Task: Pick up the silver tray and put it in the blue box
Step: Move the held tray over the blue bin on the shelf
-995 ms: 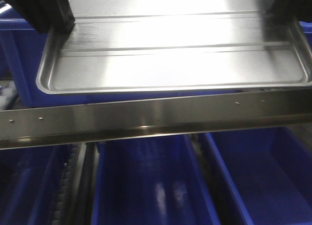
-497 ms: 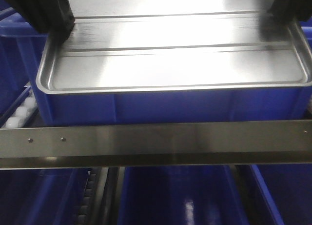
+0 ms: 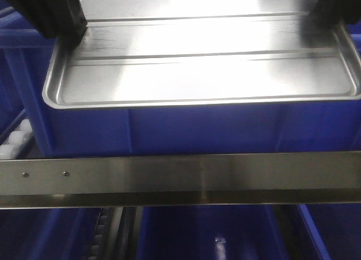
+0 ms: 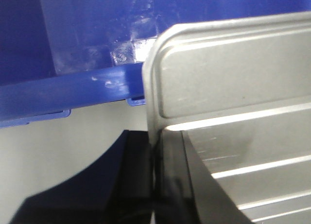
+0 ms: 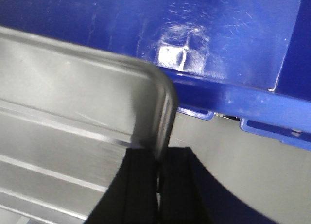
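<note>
— Steel status: where is the tray (image 3: 203,68), and what do you still owe?

— Entry. The grab is done.
- The tray is off the bench, roughly level and carried by both arms.
- Your left gripper (image 4: 155,168) is pinched on the tray's left rim, one finger inside and one outside.
- Your right gripper (image 5: 158,173) grips the right rim the same way.
- Both sets of jaws are narrow, with only the sheet metal between them.
- In the front view the near wall of the box (image 3: 169,130) shows directly under the tray's near rim.
- My judgement is that placing is not done. You have yet to lower the tray past the box rim and release both sides.

— What can't you read off?

— Several items.
- The box interior is covered by the tray in the front view. The wrist views give the rim and a good part of the interior beyond the tray's corners.
- I cannot tell whether the tray sits squarely over the opening, or how high it rides above the rim.
- The tray's far edge and most of both grippers are cut off at the top of the front view.
- A steel rail (image 3: 180,178) along the bench's near edge blocks what lies behind it.
- The blue bins (image 3: 197,237) below the rail are dim and blurred.
- White rollers (image 3: 14,139) show only partly, at the near left corner.
</note>
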Motion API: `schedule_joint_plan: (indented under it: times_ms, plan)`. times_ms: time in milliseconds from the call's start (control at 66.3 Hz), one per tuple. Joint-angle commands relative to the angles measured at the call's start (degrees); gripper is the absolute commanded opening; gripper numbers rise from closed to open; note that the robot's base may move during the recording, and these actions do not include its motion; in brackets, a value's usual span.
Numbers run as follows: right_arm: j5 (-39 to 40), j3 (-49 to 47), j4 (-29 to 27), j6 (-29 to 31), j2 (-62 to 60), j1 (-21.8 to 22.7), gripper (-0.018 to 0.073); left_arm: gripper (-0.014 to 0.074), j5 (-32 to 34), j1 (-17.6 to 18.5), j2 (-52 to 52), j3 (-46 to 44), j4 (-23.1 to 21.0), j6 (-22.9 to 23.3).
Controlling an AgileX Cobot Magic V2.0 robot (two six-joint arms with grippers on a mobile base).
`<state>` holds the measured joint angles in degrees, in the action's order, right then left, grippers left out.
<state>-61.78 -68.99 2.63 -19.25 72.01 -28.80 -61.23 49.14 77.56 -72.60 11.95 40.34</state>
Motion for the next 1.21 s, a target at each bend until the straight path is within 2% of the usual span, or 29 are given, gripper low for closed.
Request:
schedule_joint_plan:
  times_ms: [0, 1191]
  plan:
    - [2.49, -2.14, 2.70, 1.03, -1.80, 0.30, 0.0060, -0.0105, -1.12, 0.40, -1.68, -1.32, 2.04, -1.97]
    - [3.40, -2.14, 2.70, 1.03, -1.80, 0.30, 0.0060, -0.0105, -0.65, 0.40, -1.68, -1.32, 2.04, -1.97]
